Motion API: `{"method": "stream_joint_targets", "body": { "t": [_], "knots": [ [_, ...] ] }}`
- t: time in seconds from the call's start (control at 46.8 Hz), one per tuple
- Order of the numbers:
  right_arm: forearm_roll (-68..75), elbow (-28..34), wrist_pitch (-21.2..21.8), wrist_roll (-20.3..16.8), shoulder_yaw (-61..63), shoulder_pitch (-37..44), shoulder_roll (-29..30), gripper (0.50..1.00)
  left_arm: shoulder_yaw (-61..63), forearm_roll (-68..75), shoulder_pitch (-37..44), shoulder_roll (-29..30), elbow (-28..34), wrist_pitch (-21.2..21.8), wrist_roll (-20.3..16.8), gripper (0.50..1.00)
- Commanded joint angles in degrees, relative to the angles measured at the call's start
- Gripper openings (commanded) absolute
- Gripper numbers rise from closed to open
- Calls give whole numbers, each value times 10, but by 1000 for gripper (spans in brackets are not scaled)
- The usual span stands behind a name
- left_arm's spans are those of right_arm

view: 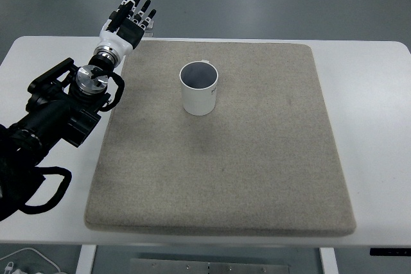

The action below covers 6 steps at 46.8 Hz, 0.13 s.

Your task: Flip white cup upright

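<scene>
Left hand (131,14) up at the far left corner of the gray mat (257,178), fingers spread wide, holding nothing. Well apart from the white cup (198,88). Cup standing upright on the mat, open mouth up. Mat lying on a white table (372,94).
</scene>
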Motion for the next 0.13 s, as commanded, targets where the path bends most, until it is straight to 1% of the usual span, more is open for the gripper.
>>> {"method": "stream_joint_targets", "body": {
  "t": [0.0,0.107],
  "knots": [
    [0,0,0,0,0,0,0,930,0,1,2,0,1,1,0,996],
    [0,0,0,0,0,0,0,930,0,1,3,0,1,2,0,996]
  ]
}}
